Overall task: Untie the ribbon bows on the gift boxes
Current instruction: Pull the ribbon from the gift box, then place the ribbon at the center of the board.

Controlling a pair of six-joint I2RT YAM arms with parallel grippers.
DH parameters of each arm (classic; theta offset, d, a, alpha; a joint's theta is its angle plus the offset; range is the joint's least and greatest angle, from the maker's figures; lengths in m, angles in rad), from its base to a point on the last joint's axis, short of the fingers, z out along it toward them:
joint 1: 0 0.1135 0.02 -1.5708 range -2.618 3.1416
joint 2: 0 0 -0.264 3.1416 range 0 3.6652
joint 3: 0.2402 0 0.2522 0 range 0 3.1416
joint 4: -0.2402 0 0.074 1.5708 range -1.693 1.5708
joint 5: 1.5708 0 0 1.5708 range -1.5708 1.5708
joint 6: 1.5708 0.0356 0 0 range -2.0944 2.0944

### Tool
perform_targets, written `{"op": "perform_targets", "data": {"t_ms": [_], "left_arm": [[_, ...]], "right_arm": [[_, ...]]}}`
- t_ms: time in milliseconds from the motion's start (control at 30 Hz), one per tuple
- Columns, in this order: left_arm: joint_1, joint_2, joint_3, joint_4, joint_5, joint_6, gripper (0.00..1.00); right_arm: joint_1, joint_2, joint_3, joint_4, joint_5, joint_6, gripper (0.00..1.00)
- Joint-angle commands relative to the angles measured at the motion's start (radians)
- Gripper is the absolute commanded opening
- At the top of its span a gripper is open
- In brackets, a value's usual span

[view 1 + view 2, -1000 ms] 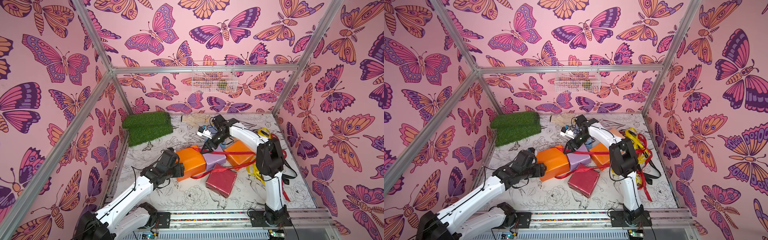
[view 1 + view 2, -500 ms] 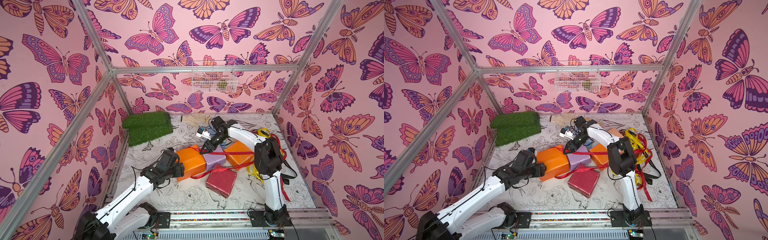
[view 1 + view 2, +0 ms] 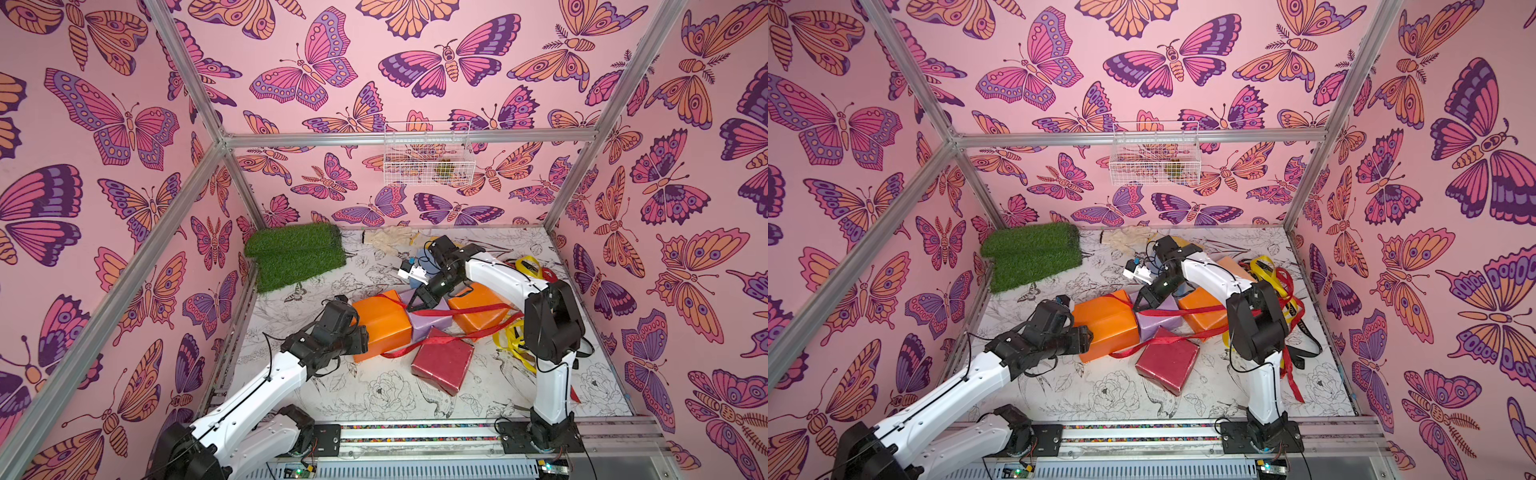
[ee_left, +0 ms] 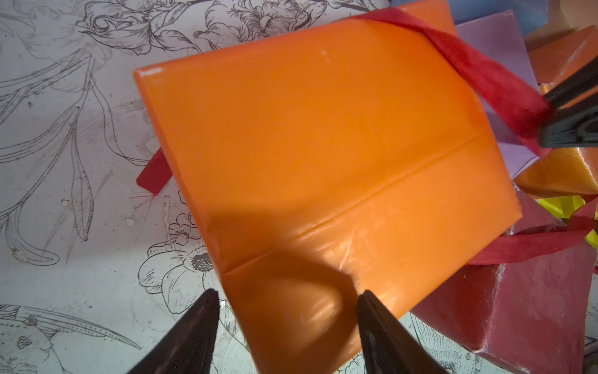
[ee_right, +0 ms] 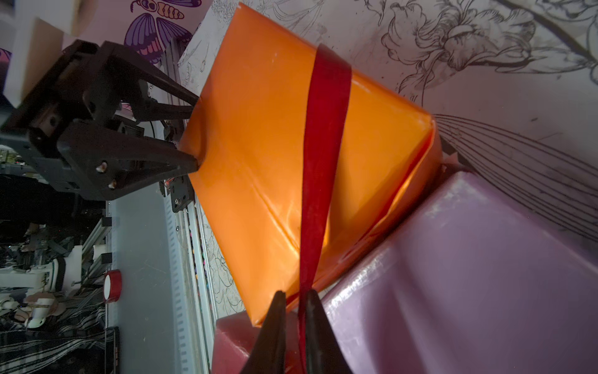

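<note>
An orange gift box lies at mid-table with a red ribbon banded across its top. My left gripper straddles the box's near corner, one finger on each side. Above the seam between that box and the lilac box, my right gripper is shut on the red ribbon, which runs taut between its fingertips. A second orange box and a dark red box lie close by. A peach box shows behind the right arm.
Loose yellow and red ribbons lie heaped around the right arm. A green turf mat fills the back left corner, with a pale glove by the back wall. A wire basket hangs on that wall.
My right gripper has moved slightly to the right and closed on the red ribbon. The left arm and the boxes have stayed put.
</note>
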Motion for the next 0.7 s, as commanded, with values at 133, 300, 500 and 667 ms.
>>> {"op": "perform_targets", "data": {"t_ms": [133,300,500,667], "left_arm": [[-0.003,0.01,-0.003,-0.053,-0.033,0.014,0.69],[-0.003,0.012,0.002,-0.051,-0.034,0.017,0.69],[-0.003,0.028,0.012,-0.05,-0.031,0.029,0.69],[-0.003,0.024,0.015,-0.051,-0.027,0.032,0.69]], "right_arm": [[-0.018,-0.147,-0.036,-0.012,0.0,0.035,0.0],[-0.139,-0.318,-0.136,0.147,-0.054,0.202,0.0],[-0.429,-0.674,-0.34,0.464,-0.039,0.53,0.0],[-0.482,-0.818,-0.259,0.275,0.318,0.509,0.0]]}}
